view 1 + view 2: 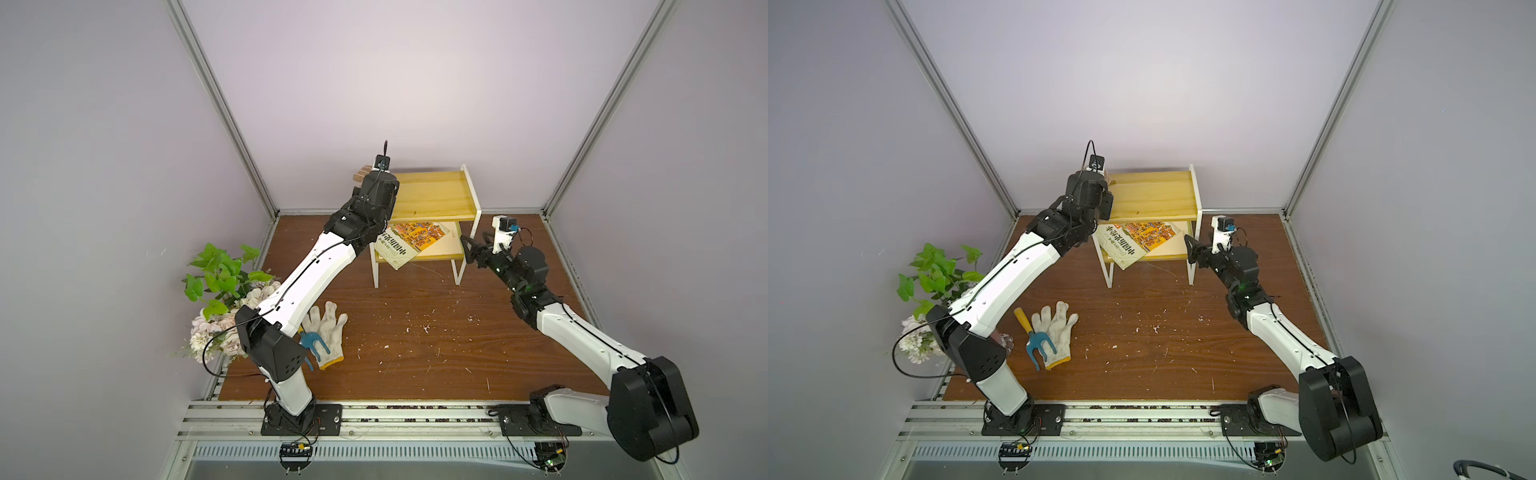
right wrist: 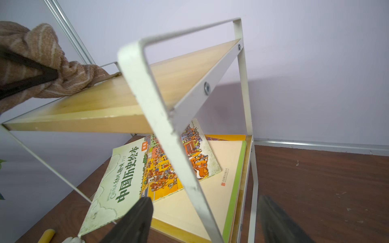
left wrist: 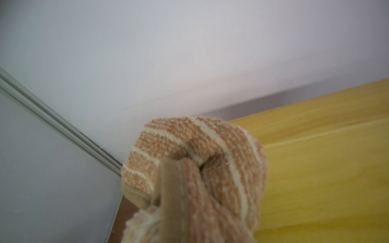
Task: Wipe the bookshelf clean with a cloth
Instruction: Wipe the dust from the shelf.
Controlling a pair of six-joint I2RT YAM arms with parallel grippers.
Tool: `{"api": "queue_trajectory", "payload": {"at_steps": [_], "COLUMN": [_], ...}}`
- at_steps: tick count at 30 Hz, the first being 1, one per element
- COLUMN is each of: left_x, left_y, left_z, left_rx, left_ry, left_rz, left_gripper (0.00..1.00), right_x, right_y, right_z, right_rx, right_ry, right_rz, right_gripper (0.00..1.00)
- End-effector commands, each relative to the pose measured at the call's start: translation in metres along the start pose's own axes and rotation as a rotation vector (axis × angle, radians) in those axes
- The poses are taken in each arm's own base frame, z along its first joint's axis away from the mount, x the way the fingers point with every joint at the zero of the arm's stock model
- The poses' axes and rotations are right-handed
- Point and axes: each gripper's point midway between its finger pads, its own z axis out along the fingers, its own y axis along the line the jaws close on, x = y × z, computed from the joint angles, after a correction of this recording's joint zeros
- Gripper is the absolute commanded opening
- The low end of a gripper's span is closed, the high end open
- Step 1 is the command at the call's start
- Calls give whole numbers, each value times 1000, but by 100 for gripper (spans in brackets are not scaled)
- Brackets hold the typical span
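Both outstretched: left gripper [image 2: 50, 74] pinches the cloth [image 3: 189, 151] atop the bookshelf [image 1: 432, 195], right gripper [image 1: 465, 249] gapes empty beside it

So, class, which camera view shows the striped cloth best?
The left wrist view: the cloth fills the near frame, its stripes and weave plain. The right wrist view shows it smaller, bunched on the top board of the bookshelf. In both top views the left arm hides nearly all of it.
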Motion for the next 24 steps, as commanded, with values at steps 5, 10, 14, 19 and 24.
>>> {"api": "queue_trajectory", "payload": {"at_steps": [5,10,14,19,24], "left_x": [-18,-49,-53,-81,-82], "left_y": [-23,-8,-33,-115,-105], "left_z": [30,86,100,53,36], "left_rx": [162,-51,29,494,420], "left_ry": [-18,-84,-97,-132,-158], "left_rz": [-103,-139,-218,-314,-264], "left_gripper": [0,0,0,0,0], "right_x": [-9,-10,-14,-16,-15], "right_y": [5,14,18,18,19], "right_z": [1,4,3,3,5], "right_rx": [-17,-69,-86,-85,-93], "right_ry": [-37,-29,-35,-39,-45], "right_rz": [2,18,28,24,43], "right_gripper": [81,80,79,80,80]}}
